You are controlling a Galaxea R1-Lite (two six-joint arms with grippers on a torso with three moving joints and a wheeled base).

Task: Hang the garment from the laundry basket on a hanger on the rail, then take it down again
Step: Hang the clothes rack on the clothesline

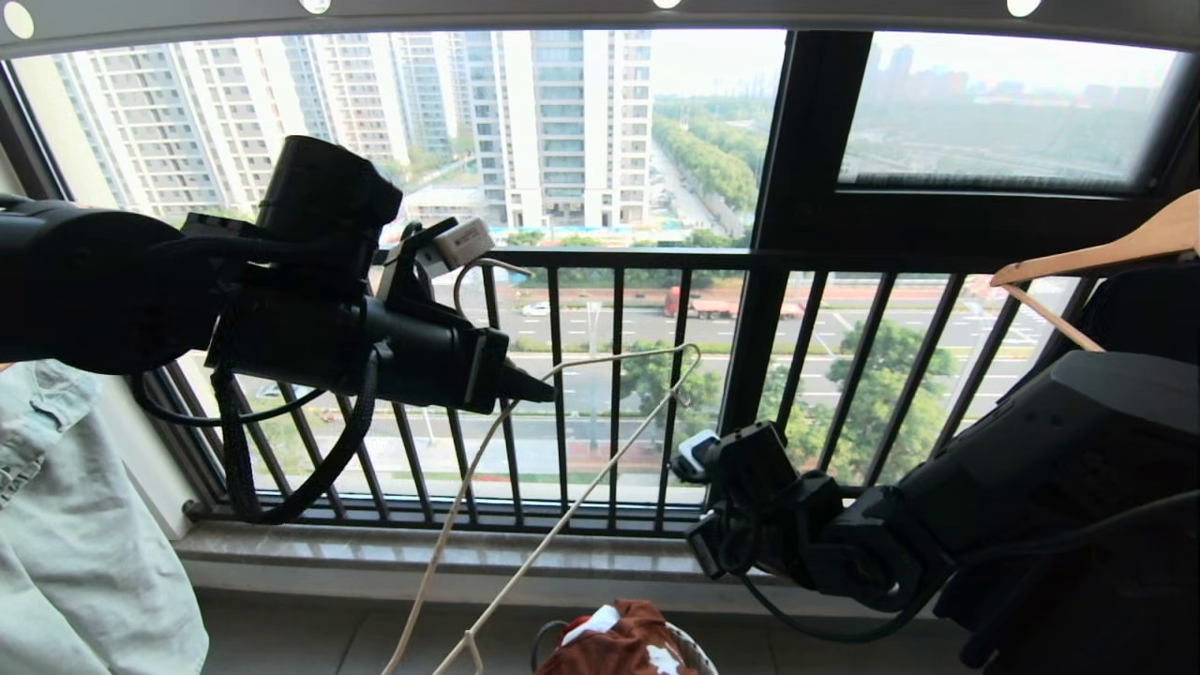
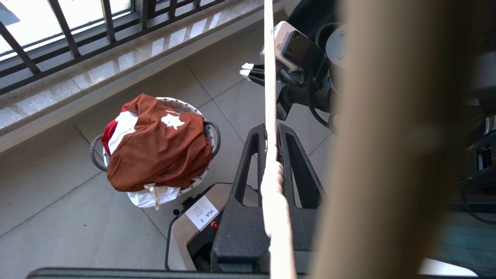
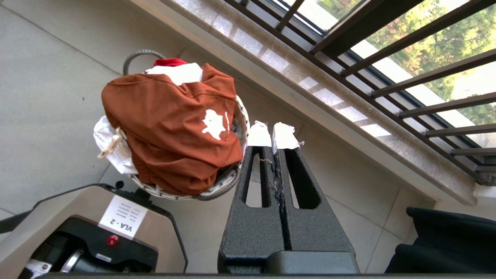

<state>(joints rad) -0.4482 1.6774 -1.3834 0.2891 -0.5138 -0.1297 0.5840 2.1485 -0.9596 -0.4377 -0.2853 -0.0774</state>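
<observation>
The rust-brown garment with its white animal print lies heaped over the small round laundry basket on the floor tiles. It also shows at the bottom edge of the head view, the garment. My left gripper is raised in front of the window and is shut on the thin cream hanger. The hanger's wire slants down toward the floor. My right gripper hangs lower beside the laundry basket, shut and empty, its white-taped tips apart from the garment. The grey rail with round holes runs overhead.
A black balustrade and stone sill stand ahead. Pale jeans hang at the left, and a wooden hanger with dark clothing at the right. My base sits next to the basket.
</observation>
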